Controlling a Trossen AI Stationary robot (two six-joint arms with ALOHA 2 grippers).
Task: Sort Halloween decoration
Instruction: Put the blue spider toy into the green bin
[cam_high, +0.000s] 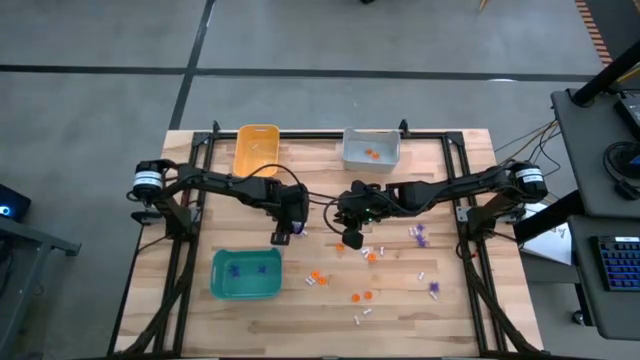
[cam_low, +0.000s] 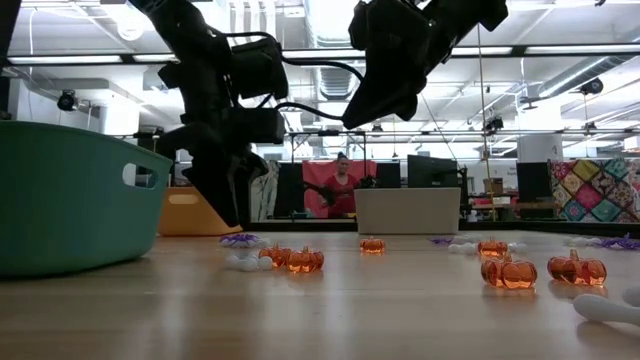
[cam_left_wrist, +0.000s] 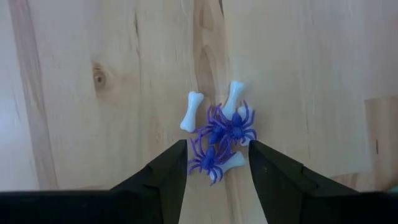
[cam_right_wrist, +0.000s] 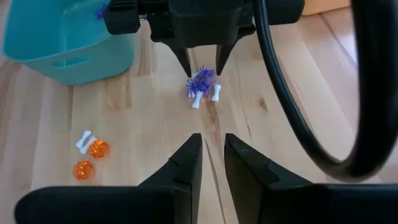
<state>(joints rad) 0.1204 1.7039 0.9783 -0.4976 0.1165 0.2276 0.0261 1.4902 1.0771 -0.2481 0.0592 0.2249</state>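
The teal bin (cam_high: 246, 274) holds purple spiders, the grey bin (cam_high: 371, 148) orange pumpkins. The left gripper (cam_left_wrist: 217, 167), fingers apart, straddles a purple spider cluster (cam_left_wrist: 222, 134) mixed with white bones (cam_left_wrist: 191, 111). The right gripper (cam_right_wrist: 212, 157) hovers nearby, fingers narrowly apart, holding nothing.

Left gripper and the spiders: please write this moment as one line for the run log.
left gripper: open, over purple spiders and white bones | nothing held | right gripper: empty, above table | teal bin: holds spiders

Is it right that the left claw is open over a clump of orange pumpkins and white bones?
Not quite. The left claw is open, but the clump under it is purple spiders tangled with white bones, not orange pumpkins. The left wrist view shows it.
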